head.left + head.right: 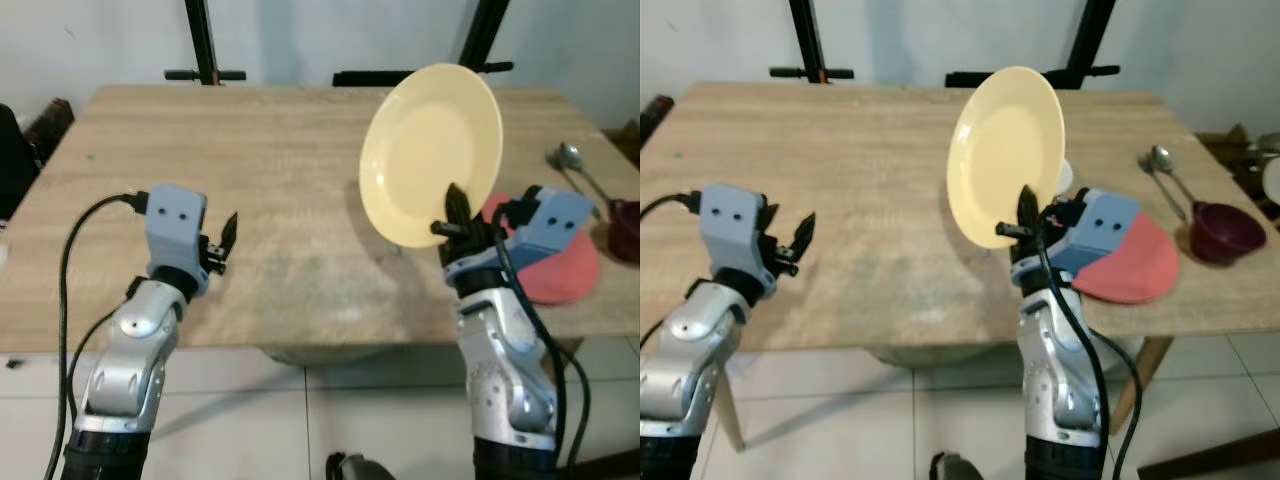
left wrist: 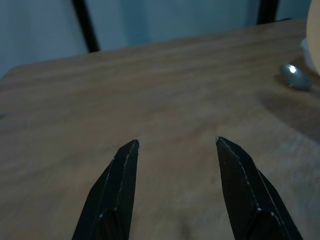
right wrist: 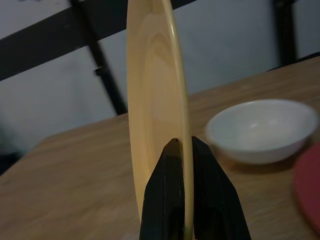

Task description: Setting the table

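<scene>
The table (image 1: 250, 180) is pale wood with a matt, visibly grained top. The yellow plate (image 1: 430, 150) looks like smooth plastic with a soft sheen. The white bowl (image 3: 262, 130) is smooth and faintly glossy, the spoon (image 1: 572, 158) shiny metal, and the arms bear brushed silver metal casings.

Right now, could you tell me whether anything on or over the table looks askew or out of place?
The yellow plate stands on edge above the table, pinched at its lower rim by the right gripper rather than lying flat. Nothing looks spilled or broken.
</scene>
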Motion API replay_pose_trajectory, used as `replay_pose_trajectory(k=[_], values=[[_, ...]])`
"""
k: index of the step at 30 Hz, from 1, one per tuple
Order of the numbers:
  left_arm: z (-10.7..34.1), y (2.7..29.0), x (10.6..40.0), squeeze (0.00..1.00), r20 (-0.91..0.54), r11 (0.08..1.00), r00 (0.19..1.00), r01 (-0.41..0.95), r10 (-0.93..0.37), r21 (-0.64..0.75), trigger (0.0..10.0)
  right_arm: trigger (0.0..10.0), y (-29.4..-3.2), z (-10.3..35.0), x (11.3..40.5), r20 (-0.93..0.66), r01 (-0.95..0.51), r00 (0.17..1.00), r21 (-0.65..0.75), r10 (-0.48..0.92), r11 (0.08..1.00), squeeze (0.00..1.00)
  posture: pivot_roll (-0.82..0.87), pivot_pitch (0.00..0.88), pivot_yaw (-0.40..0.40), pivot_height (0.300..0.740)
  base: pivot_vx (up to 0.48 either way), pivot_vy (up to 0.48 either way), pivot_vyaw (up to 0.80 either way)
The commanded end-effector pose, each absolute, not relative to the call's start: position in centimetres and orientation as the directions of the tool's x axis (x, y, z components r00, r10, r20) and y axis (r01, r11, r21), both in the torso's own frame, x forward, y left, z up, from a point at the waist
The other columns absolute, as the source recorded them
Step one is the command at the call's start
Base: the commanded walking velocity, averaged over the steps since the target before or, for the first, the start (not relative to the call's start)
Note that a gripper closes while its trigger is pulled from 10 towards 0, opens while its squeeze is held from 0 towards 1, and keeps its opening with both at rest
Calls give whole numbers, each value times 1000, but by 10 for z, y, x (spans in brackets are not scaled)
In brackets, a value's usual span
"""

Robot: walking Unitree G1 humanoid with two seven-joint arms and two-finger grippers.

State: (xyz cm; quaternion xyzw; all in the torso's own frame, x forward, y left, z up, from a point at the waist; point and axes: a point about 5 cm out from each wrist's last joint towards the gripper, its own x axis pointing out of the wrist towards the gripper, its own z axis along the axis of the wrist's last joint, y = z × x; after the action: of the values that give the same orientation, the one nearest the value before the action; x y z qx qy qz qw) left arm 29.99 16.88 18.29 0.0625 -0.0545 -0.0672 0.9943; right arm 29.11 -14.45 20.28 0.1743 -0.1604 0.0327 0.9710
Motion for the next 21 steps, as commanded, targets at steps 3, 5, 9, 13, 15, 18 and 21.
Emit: replay_pose_trajectory(k=[3, 5, 9, 13, 15, 18, 21], values=[[178, 169, 300, 0, 79, 983, 987, 130, -140, 130, 10000, 10000, -147, 202, 291, 327, -108, 945, 319, -2, 942, 0, -97, 9, 60, 740, -364, 0, 0], [178, 168, 300, 0, 79, 983, 987, 130, -141, 129, 10000, 10000, -147, 202, 291, 326, -107, 945, 318, -3, 942, 0, -97, 10, 60, 740, -364, 0, 0], [178, 168, 300, 0, 79, 983, 987, 131, -142, 128, 10000, 10000, -148, 202, 291, 326, -106, 946, 317, -3, 942, 0, -97, 10, 60, 740, -361, 0, 0], [177, 168, 300, 0, 78, 983, 986, 133, -144, 128, 10000, 10000, -148, 202, 290, 325, -104, 946, 317, -5, 943, 0, -97, 10, 60, 740, -364, 0, 0], [178, 168, 300, 0, 78, 983, 986, 135, -145, 128, 10000, 10000, -148, 202, 290, 325, -103, 946, 316, -5, 943, 0, -100, 12, 61, 740, -364, 0, 0], [178, 167, 300, 0, 78, 983, 986, 135, -146, 127, 10000, 10000, -148, 202, 290, 324, -103, 946, 315, -5, 944, 0, -99, 13, 60, 740, -363, 0, 0], [178, 167, 300, 0, 77, 983, 986, 136, -146, 127, 10000, 10000, -148, 201, 290, 323, -102, 946, 314, -5, 944, 0, -99, 13, 60, 740, -363, 0, 0]])
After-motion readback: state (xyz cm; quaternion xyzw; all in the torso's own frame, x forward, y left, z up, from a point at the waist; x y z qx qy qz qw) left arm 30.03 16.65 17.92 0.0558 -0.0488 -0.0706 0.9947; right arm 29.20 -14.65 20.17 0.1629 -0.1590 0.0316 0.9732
